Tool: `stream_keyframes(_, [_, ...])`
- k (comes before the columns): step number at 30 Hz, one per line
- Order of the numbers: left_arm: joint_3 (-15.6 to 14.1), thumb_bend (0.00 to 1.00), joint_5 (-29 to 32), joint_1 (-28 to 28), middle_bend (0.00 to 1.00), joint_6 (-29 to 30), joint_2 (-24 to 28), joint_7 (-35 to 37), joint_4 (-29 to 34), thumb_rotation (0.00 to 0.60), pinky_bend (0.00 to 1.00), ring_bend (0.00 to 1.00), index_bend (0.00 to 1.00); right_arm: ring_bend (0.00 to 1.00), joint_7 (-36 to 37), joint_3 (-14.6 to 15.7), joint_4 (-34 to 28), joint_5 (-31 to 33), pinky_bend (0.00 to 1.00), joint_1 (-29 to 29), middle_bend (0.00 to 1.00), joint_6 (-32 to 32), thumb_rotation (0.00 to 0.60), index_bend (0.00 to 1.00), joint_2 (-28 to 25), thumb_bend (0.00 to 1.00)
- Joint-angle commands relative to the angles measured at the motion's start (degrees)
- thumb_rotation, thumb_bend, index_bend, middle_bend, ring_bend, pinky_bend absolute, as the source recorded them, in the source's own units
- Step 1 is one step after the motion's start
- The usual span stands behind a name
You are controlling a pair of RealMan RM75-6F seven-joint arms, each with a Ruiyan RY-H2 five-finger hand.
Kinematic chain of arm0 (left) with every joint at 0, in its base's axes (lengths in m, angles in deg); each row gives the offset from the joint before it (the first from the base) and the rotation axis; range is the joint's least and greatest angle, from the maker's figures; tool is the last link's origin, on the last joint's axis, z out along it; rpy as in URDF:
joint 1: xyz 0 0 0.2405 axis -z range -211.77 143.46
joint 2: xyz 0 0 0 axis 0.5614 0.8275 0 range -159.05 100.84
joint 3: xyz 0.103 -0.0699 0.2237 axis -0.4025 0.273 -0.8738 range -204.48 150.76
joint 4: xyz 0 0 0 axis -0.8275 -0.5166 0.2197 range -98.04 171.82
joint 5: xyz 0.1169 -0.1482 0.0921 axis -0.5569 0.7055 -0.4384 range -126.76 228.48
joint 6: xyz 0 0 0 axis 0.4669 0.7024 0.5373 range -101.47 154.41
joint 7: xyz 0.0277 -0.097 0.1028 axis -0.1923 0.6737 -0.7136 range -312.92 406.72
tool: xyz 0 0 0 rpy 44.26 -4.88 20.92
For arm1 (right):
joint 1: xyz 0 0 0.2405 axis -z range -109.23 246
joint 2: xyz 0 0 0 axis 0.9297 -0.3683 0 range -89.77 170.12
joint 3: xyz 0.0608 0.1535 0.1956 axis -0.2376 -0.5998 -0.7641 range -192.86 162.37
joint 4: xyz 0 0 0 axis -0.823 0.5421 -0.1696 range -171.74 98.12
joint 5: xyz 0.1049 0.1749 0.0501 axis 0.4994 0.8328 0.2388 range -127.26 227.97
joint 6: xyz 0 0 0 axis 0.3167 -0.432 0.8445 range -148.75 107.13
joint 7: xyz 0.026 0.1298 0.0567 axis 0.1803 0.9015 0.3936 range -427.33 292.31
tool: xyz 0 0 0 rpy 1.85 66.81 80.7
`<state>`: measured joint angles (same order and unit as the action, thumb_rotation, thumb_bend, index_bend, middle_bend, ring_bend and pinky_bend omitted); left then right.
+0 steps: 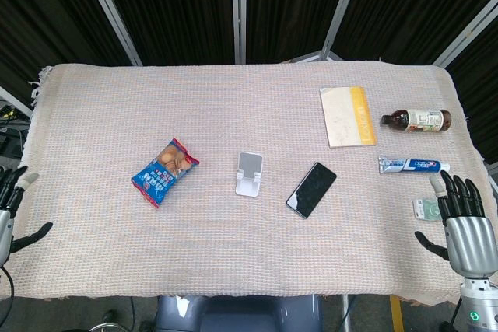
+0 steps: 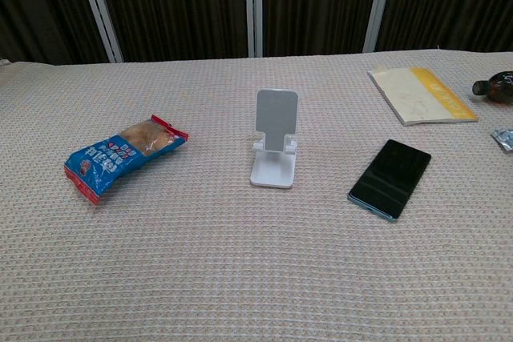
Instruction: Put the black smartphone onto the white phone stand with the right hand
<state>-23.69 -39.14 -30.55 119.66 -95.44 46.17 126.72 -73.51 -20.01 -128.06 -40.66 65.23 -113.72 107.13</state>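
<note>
The black smartphone (image 1: pixel 311 189) (image 2: pixel 390 177) lies flat and slanted on the woven cloth, just right of the white phone stand (image 1: pixel 249 173) (image 2: pixel 275 140), which stands upright with nothing on it. My right hand (image 1: pixel 464 223) hovers at the table's right front corner, fingers spread and holding nothing, well to the right of the phone. My left hand (image 1: pixel 14 209) shows at the far left edge, fingers apart and holding nothing. Neither hand appears in the chest view.
A blue snack bag (image 1: pixel 164 170) (image 2: pixel 120 154) lies left of the stand. At the right sit a yellow-edged booklet (image 1: pixel 347 116) (image 2: pixel 422 94), a brown bottle (image 1: pixel 416 120), a toothpaste tube (image 1: pixel 412 165) and a small packet (image 1: pixel 426 209) by my right hand.
</note>
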Motion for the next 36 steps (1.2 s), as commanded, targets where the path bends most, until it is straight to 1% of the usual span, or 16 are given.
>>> stream_keyframes(1, [-0.2, 0.00, 0.8, 0.0, 0.00, -0.9, 0.6, -1.0, 0.9, 0.600, 0.00, 0.00, 0.00, 0.00, -0.2, 0.0, -0.2, 0.1, 0.00, 0.0, 0.00, 0.2, 0.600, 0.00, 0.0, 0.00])
stream_keyframes(6, [-0.2, 0.00, 1.0, 0.1, 0.00, -1.4, 0.8, -0.9, 1.4, 0.600, 0.00, 0.00, 0.00, 0.00, -0.3, 0.6, -0.1, -0.5, 0.00, -0.4, 0.00, 1.3, 0.600, 0.00, 0.0, 0.00])
stream_keyframes(9, [-0.2, 0.00, 0.8, 0.1, 0.00, -1.4, 0.9, -0.8, 1.5, 0.600, 0.00, 0.00, 0.00, 0.00, -0.7, 1.3, -0.6, -2.0, 0.00, -2.7, 0.00, 5.4, 0.600, 0.00, -1.1, 0.00])
stream_keyframes(11, [-0.1, 0.00, 1.2, 0.2, 0.00, -1.8, 0.7, -1.0, 1.1, 0.600, 0.00, 0.00, 0.00, 0.00, -1.2, 1.7, 0.1, -4.4, 0.00, -7.3, 0.00, 12.1, 0.600, 0.00, -2.6, 0.00])
stream_keyframes(13, [0.1, 0.00, 1.9, 0.3, 0.00, -2.3, 0.6, -1.0, 1.0, 0.600, 0.00, 0.00, 0.00, 0.00, 0.5, 1.4, 0.2, -5.6, 0.00, -11.9, 0.00, 18.3, 0.600, 0.00, -3.9, 0.00])
stream_keyframes(16, [0.5, 0.00, 2.8, 0.4, 0.00, -2.8, 0.4, -1.4, 0.9, 0.600, 0.00, 0.00, 0.00, 0.00, 3.5, 0.6, 1.5, -7.6, 0.00, -17.2, 0.00, 23.8, 0.600, 0.00, -4.2, 0.00])
stream_keyframes(17, [0.7, 0.00, 3.4, 0.5, 0.00, -3.0, 0.2, -1.7, 0.8, 0.600, 0.00, 0.00, 0.00, 0.00, 4.9, 0.2, 2.7, -8.6, 0.00, -19.8, 0.01, 26.0, 0.600, 0.00, -3.8, 0.00])
stream_keyframes(20, [1.1, 0.00, 4.7, 0.7, 0.00, -3.9, -0.2, -2.1, 0.7, 0.600, 0.00, 0.00, 0.00, 0.01, 7.8, -0.3, 6.3, -10.6, 0.02, -24.4, 0.07, 29.3, 0.600, 0.02, -1.7, 0.00])
stream_keyframes(21, [1.2, 0.00, 5.0, 0.8, 0.00, -4.2, -0.2, -2.2, 0.8, 0.600, 0.00, 0.00, 0.00, 0.01, 8.6, -0.4, 7.3, -11.0, 0.04, -25.4, 0.08, 30.0, 0.600, 0.03, -1.0, 0.00])
stream_keyframes(23, [1.5, 0.00, 5.7, 0.9, 0.00, -4.5, -0.5, -2.6, 0.7, 0.600, 0.00, 0.00, 0.00, 0.04, 10.4, -0.3, 10.2, -12.0, 0.08, -28.4, 0.12, 32.3, 0.600, 0.10, 1.0, 0.00])
stream_keyframes(24, [1.7, 0.00, 6.3, 1.1, 0.00, -4.9, -0.8, -3.4, 0.3, 0.600, 0.00, 0.00, 0.00, 0.05, 9.7, -0.2, 13.4, -13.4, 0.09, -31.4, 0.13, 35.2, 0.600, 0.13, 2.9, 0.00])
stream_keyframes(25, [1.8, 0.00, 6.7, 1.2, 0.00, -5.2, -1.1, -3.8, 0.1, 0.600, 0.00, 0.00, 0.00, 0.05, 9.3, -0.2, 15.6, -13.9, 0.10, -33.1, 0.14, 36.8, 0.600, 0.15, 4.2, 0.00])
stream_keyframes(31, [2.3, 0.00, 7.9, 1.8, 0.00, -6.4, -2.0, -5.0, -0.7, 0.600, 0.00, 0.00, 0.00, 0.08, 9.0, 1.1, 22.0, -15.6, 0.12, -37.5, 0.17, 39.2, 0.600, 0.18, 8.6, 0.00])
stream_keyframes(36, [2.7, 0.00, 9.3, 2.3, 0.00, -7.7, -2.5, -5.4, -1.6, 0.600, 0.00, 0.00, 0.00, 0.08, 8.0, 2.3, 25.4, -16.7, 0.12, -39.9, 0.17, 40.4, 0.600, 0.19, 11.2, 0.00])
